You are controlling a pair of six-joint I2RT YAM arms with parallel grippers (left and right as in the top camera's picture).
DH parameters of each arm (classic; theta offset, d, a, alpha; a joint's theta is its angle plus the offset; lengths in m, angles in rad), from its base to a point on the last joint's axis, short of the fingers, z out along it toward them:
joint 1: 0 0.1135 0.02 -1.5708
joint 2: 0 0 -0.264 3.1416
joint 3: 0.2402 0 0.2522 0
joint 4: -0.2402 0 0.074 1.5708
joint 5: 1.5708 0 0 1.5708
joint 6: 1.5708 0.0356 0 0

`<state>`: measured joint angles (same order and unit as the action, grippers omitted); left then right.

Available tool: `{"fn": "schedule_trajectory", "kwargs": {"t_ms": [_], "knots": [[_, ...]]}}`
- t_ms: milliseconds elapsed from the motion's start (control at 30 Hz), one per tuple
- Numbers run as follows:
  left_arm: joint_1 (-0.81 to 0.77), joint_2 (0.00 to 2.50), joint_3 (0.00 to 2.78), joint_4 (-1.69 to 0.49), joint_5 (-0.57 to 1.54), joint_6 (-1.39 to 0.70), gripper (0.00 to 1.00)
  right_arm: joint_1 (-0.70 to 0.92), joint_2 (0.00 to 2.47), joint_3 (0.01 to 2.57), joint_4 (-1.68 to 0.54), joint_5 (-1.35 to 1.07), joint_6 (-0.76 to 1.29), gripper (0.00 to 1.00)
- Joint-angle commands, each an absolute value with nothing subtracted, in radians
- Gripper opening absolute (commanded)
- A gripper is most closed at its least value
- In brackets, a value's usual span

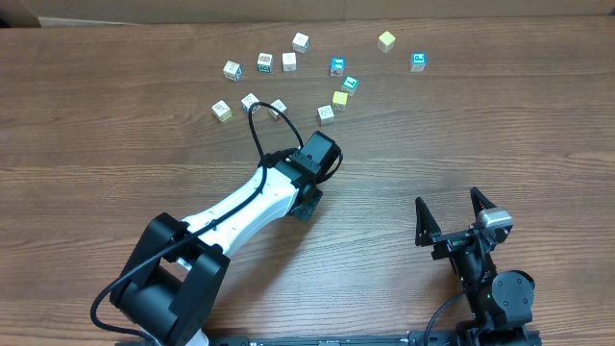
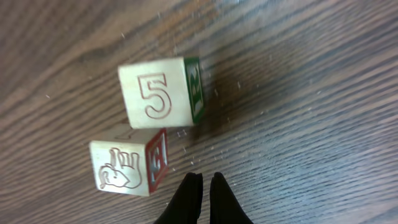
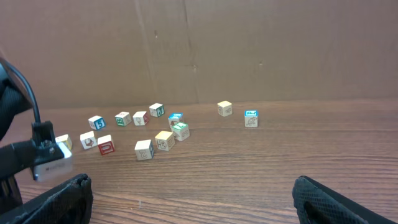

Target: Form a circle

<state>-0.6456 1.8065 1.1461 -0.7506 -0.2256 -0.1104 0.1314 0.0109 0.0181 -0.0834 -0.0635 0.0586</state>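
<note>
Overhead: straight down over whole desk (image 1: 500, 125) and cube scatter (image 1: 289, 61). Left wrist: very close above two cubes (image 2: 158, 93), facing down. Right wrist: low, well back from cube scatter (image 3: 164, 140), facing it; shared with overhead.

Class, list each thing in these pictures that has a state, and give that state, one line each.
Left hand: shut, holding nothing.
Right hand: open, empty.
Cubes: scattered loose on the table, no circle yet.
Cube marked 5: resting flat, not gripped.
</note>
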Motion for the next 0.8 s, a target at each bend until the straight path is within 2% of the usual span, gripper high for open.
{"fn": "schedule_trajectory", "kwargs": {"t_ms": [0,767], "knots": [[-0.64,1.795,1.117,-0.735,-0.243,-0.139,0.04,0.129,0.003,0.008,-0.08,-0.065,0.055,1.0],[-0.64,1.795,1.112,-0.706,-0.297,-0.167,0.04,0.129,0.003,0.008,-0.08,-0.065,0.055,1.0]]}}
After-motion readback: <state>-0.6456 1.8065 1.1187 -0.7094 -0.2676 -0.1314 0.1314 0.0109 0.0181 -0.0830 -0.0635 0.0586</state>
